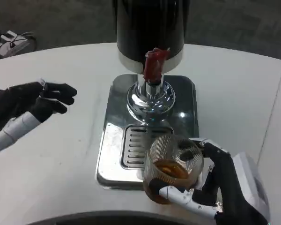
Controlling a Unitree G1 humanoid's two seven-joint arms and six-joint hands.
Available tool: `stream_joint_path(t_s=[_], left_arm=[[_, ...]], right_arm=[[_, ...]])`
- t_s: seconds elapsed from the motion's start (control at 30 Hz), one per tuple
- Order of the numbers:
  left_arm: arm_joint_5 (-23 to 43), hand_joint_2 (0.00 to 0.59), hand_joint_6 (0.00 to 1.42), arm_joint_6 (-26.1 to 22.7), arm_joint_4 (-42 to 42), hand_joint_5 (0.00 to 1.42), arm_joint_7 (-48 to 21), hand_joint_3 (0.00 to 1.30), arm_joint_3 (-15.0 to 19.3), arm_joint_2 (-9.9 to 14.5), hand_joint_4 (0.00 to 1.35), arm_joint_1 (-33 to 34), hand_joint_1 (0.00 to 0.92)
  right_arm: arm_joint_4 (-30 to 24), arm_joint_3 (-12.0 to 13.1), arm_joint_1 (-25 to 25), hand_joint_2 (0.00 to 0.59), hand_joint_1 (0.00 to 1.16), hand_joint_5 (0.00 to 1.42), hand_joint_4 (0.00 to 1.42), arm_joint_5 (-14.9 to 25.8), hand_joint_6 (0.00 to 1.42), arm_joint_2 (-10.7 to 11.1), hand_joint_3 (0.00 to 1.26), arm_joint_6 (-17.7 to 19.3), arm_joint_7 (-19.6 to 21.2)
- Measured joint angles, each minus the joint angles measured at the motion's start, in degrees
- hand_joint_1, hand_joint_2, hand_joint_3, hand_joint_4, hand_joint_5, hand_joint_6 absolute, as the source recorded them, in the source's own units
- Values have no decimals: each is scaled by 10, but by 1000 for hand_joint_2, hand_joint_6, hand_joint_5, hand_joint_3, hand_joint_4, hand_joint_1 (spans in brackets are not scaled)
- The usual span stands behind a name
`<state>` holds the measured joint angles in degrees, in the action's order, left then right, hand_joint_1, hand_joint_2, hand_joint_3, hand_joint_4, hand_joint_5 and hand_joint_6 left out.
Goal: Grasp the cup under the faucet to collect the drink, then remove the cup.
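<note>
We see the white table [61,164] filling most of the view, its curved far edge running across the top and wide bare room on the left side. On it stands the drink dispenser [150,33], a black body cut off by the top of the frame, with a red tap handle [154,63] above a chrome spout base [151,98]. Beneath sits the steel drip tray [113,154] with its slotted grate [136,145], its near edge close to the table's front.

Our right hand [215,180] grips the cup [171,168], a ribbed clear glass holding amber drink, at the tray's near right corner (forward of the spout, not under it); fingers wrap its right side and the thumb runs under its front.

Our left hand [42,101] hovers well to the left, holding nothing, fingers loosely extended and slightly apart. The far side of the cup's base is hard to make out.
</note>
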<state>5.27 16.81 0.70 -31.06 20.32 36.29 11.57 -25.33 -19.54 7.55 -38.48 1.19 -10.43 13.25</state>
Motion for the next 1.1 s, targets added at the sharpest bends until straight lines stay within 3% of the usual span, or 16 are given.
stream_joint_path(t_s=[0.17,0.53,0.87,0.9,1.1], left_arm=[[-37,39,330,26,-13,383,2,418,-13,15,362,-27,0],[-75,40,261,58,-7,303,5,371,-51,21,287,-71,0],[-82,54,219,72,57,239,5,317,-68,22,215,-93,0],[-83,55,215,72,73,227,5,308,-70,22,210,-102,0],[-91,56,185,70,123,175,5,275,-75,22,157,-136,0]], right_arm=[[-25,5,8,170,715,1286,1124,-5,1220,8,993,0,-20],[-93,15,35,170,715,1300,1125,-11,1229,25,993,0,-75],[-142,37,60,167,718,1300,1127,-7,1237,48,1003,0,-129],[-153,40,72,165,719,1300,1125,-4,1237,61,1003,0,-143],[-177,52,84,162,724,1314,1128,1,1237,76,1003,2,-166]])
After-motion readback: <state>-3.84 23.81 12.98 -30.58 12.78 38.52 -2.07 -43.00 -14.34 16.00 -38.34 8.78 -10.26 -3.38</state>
